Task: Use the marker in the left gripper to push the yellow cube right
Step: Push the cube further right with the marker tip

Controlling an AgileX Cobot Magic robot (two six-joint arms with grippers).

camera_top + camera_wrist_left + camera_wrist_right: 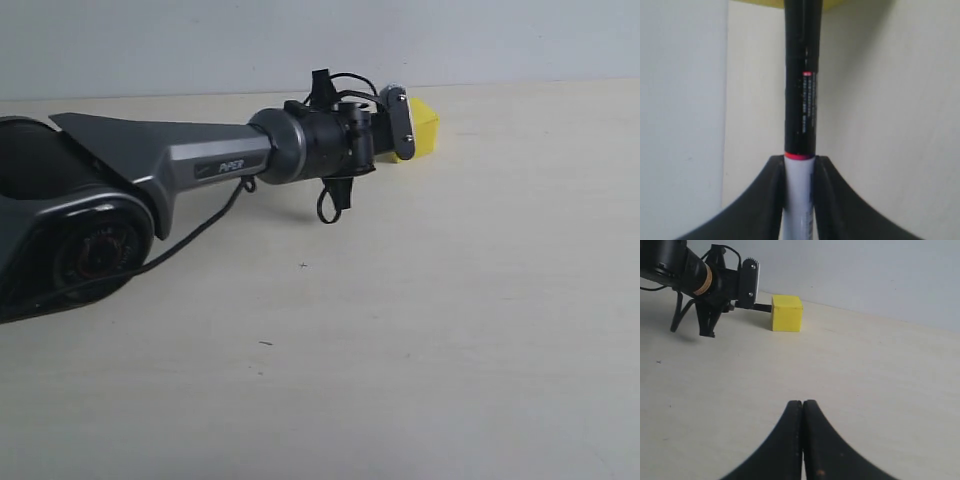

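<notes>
Beige table (420, 340), yellow cube (426, 124) touching marker (801, 100) tip, just beyond left hand (800, 164)

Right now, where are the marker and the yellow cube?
marker (801, 100), left wrist view, on its black cap.
yellow cube (786, 319), right wrist view, on the side face toward the camera.

Pale beige tabletop (450, 350); plain grey-white wall (200, 40) behind.
</notes>
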